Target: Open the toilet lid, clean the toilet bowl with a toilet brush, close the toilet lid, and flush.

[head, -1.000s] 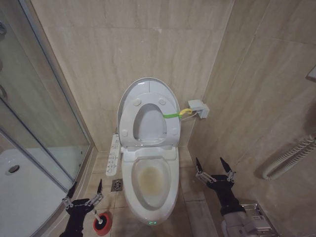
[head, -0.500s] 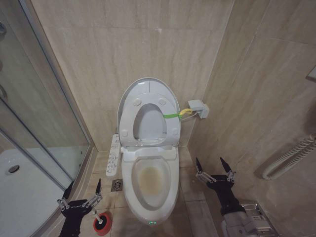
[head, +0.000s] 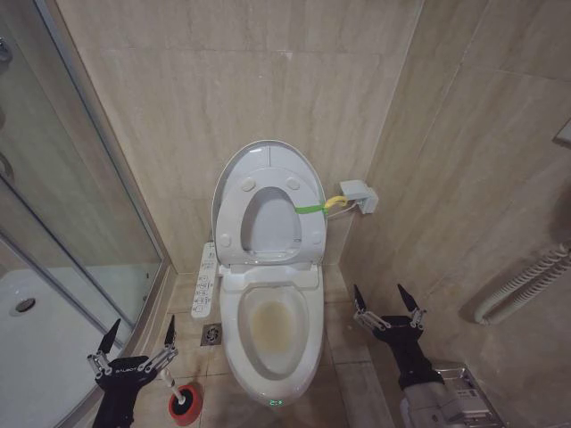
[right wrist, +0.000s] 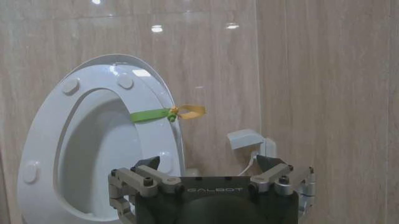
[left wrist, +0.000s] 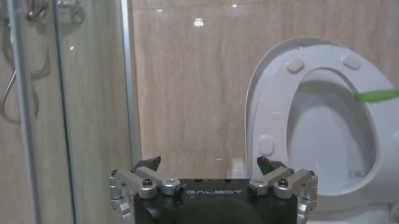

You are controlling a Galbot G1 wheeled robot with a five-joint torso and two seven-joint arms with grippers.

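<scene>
Two spread pincers (head: 139, 335) (head: 385, 301), one raised toilet lid (head: 268, 159), one toilet brush (head: 182, 399).

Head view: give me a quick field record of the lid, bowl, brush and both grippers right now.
lid: large white glossy plastic toilet lid, raised upright against the wall, seat up with it
bowl: white ceramic toilet bowl, uncovered, yellowish stain inside
brush: toilet brush standing in its small round red holder cup, on the floor left of the bowl
left gripper: open, empty, above and just left of the brush
right gripper: open, empty, right of the bowl
</scene>
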